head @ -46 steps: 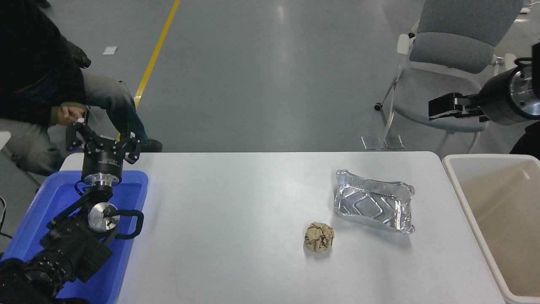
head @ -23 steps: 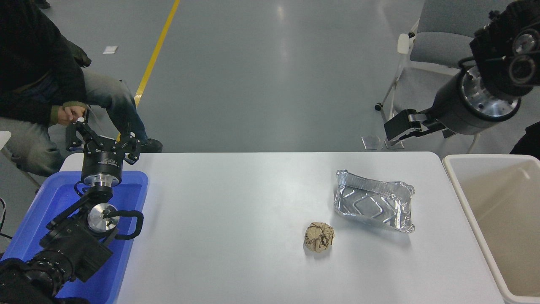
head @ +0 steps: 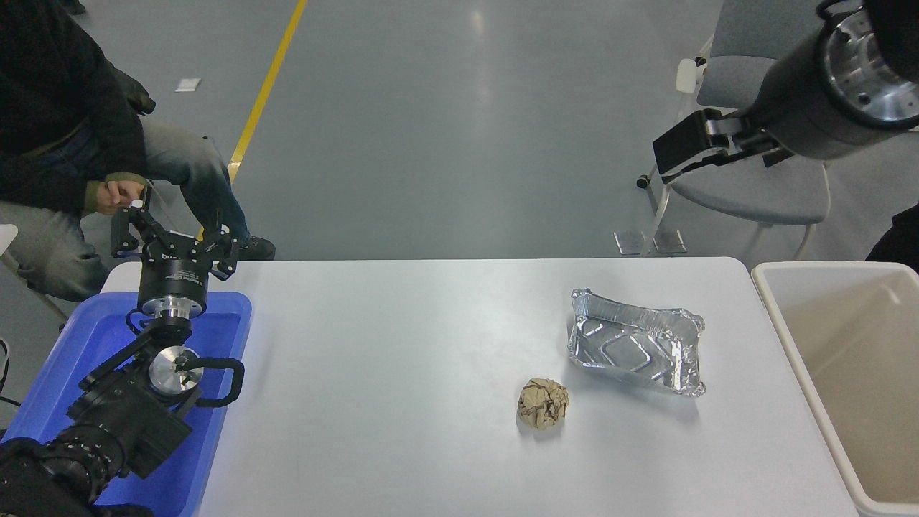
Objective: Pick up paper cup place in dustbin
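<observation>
Dustbin (head: 797,337) interior bare where visible; foil tray (head: 635,350) empty; right gripper (head: 664,159) state unclear; left gripper (head: 172,240) wide.

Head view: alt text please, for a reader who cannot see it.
Right arm raised at upper right, its gripper above the table's far edge, holding nothing; no paper cup visible. On the white table: foil tray, crumpled brown paper ball. Beige dustbin at right.
</observation>
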Motion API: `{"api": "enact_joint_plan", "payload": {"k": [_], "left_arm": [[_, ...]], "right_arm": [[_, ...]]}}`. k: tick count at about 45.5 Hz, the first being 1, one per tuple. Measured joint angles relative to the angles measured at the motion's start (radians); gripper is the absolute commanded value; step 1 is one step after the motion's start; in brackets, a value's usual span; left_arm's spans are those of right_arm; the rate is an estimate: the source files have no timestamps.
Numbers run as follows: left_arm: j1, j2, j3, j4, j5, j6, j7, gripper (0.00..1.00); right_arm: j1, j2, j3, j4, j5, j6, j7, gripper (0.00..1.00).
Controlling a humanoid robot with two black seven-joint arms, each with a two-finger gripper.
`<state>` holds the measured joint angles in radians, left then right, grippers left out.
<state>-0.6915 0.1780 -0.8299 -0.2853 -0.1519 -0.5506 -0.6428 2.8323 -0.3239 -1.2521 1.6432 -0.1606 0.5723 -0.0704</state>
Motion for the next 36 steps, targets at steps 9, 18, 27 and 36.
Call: {"api": "enact_joint_plan", "payload": {"k": [9, 18, 27, 36], "left_arm": [[0.0, 0.0, 0.0, 0.0, 0.0, 0.0, 0.0, 0.99], [0.0, 0.0, 0.0, 0.0, 0.0, 0.0, 0.0, 0.99], [0.0, 0.0, 0.0, 0.0, 0.001, 0.0, 0.0, 0.99], [0.0, 0.0, 0.0, 0.0, 0.001, 0.0, 0.0, 0.99]], "right_arm": [[-0.083, -0.001, -0.003, -0.032, -0.013, 0.005, 0.0, 1.0], [-0.237, -0.001, 0.003, -0.059, -0.043, 0.021, 0.0, 1.0], [-0.374, 0.001, 0.02, -0.069, -0.093, 0.052, 0.0, 1.0], [-0.457, 0.0, 0.039, -0.075, -0.148, 0.101, -0.001, 1.0]]}}
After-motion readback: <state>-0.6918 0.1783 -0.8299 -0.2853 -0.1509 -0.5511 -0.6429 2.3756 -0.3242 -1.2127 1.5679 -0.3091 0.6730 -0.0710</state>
